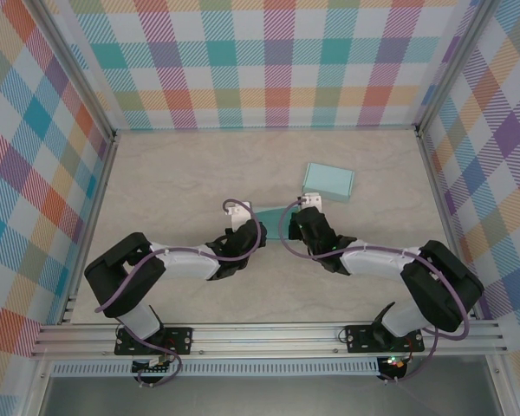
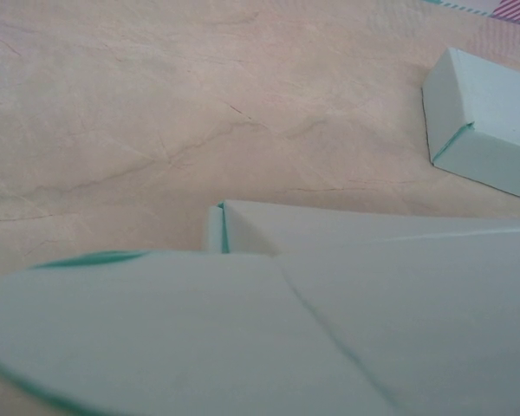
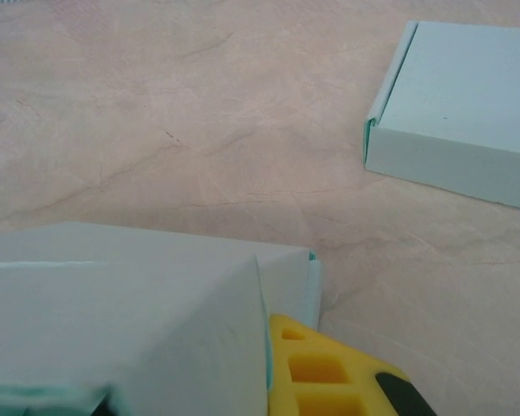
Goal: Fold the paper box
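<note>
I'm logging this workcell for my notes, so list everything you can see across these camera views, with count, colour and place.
Assembled mint-green paper box: one, mint green, far right of centre on the table, apart from both arms.
Partly folded mint-green paper box: one, mint green with teal edges, mid-table between the two tools.
Beige marbled table: one, beige, under everything.
Plaid wall panels: three sides, multicoloured, around the table.
Aluminium frame rails: silver, near edge and corners.
Left tool: one, black and white, at the box's left end.
Right tool: one, black and white, yellow finger pad, at the box's right end.
</note>
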Controlling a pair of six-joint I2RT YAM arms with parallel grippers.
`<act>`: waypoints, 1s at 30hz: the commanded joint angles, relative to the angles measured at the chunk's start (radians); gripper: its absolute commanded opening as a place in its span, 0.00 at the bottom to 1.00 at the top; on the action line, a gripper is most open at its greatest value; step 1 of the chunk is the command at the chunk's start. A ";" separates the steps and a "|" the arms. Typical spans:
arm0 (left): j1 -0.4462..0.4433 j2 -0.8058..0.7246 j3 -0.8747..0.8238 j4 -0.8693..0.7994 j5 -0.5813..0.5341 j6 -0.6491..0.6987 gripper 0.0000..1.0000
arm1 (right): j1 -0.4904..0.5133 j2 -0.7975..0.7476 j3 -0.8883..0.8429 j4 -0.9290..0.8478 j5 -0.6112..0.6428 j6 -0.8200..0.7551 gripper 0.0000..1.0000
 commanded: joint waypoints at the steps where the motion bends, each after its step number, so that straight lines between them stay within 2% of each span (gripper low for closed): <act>1: -0.031 0.040 -0.004 -0.095 0.040 0.021 0.00 | 0.020 -0.011 0.034 -0.056 -0.130 0.073 0.08; 11: -0.051 0.059 0.021 -0.105 0.029 0.020 0.00 | 0.020 0.013 0.044 -0.044 -0.147 0.107 0.10; 21: -0.058 0.058 0.031 -0.119 0.016 0.016 0.00 | 0.020 0.017 0.108 -0.106 -0.127 0.103 0.11; 30: -0.059 0.038 0.013 -0.128 -0.021 0.001 0.00 | 0.020 0.039 0.034 -0.095 -0.090 0.079 0.10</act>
